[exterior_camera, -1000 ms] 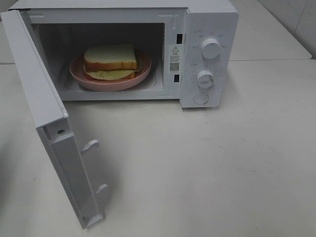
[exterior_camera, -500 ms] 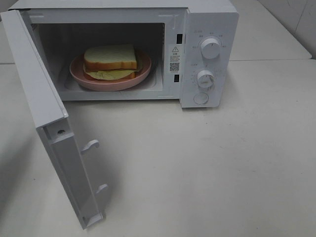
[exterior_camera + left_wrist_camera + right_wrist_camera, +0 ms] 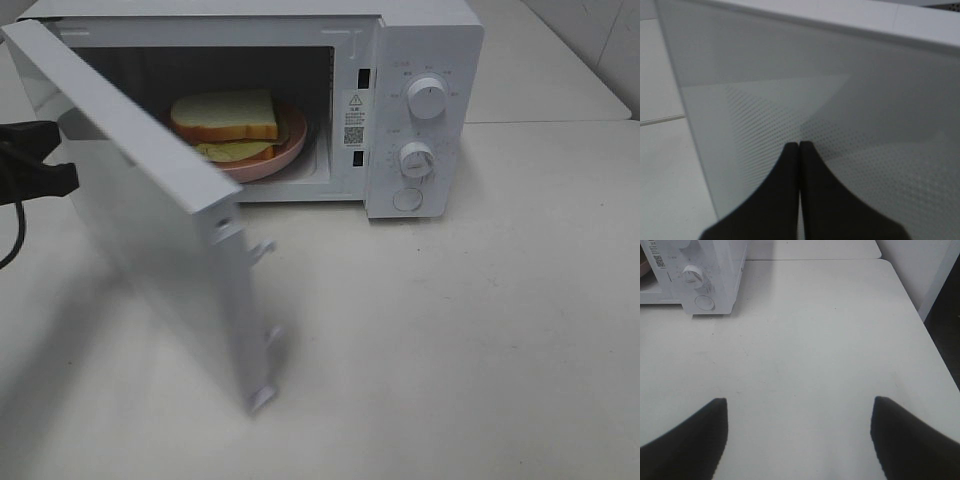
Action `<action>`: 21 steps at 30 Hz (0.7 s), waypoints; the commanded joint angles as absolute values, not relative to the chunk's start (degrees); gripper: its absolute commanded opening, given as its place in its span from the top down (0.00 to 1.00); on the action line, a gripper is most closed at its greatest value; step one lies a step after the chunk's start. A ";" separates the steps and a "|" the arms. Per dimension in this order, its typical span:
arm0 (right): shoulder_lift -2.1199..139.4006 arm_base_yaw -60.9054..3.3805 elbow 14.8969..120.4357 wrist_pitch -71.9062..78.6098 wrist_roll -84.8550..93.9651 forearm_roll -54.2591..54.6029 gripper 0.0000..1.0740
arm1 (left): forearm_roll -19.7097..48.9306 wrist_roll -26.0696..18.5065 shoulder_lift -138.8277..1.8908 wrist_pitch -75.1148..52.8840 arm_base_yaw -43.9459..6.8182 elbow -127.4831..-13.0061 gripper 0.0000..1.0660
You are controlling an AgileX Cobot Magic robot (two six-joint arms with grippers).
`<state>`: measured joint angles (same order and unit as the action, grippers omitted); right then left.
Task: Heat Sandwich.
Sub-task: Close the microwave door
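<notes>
My left gripper (image 3: pixel 799 145) is clenched, fingers pressed together with nothing between them, its tips right at the outer face of the microwave door (image 3: pixel 160 230), which stands partly open. Beyond that door from my tips, the sandwich (image 3: pixel 225 115) sits on the pink plate (image 3: pixel 291 140) inside the microwave (image 3: pixel 425 50). My right gripper (image 3: pixel 800 402) hangs wide and empty over the white table (image 3: pixel 815 350), the microwave well ahead of it.

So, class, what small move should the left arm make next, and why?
Probably swing the door closed against the microwave with the shut left gripper: the sandwich sits inside on its plate, and the door stands half open.
</notes>
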<state>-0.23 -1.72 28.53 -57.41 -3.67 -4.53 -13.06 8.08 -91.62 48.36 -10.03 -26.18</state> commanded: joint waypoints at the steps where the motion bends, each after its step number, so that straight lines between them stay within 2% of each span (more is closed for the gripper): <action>1: -1.83 -1.32 28.48 -57.12 -3.50 -4.47 0.29 | -13.35 8.48 -94.02 50.42 -13.75 -29.74 1.00; 2: -1.83 -1.32 28.48 -57.12 -3.50 -4.47 0.29 | -11.86 8.48 -95.51 50.53 -15.58 -31.46 1.00; 7: -1.83 -1.32 28.48 -57.12 -3.50 -4.47 0.29 | -10.20 8.48 -97.69 50.53 -17.99 -34.09 1.00; 15: -1.83 -1.32 28.48 -57.12 -3.50 -4.47 0.29 | -5.27 8.48 -104.56 50.48 -26.07 -42.51 1.00; 21: -1.83 -1.32 28.48 -57.12 -3.50 -4.47 0.29 | -3.44 8.48 -106.97 50.48 -28.93 -45.89 1.00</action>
<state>-0.23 -1.72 28.53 -57.41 -3.67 -4.53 -4.58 8.08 -106.57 49.90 -28.02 -44.58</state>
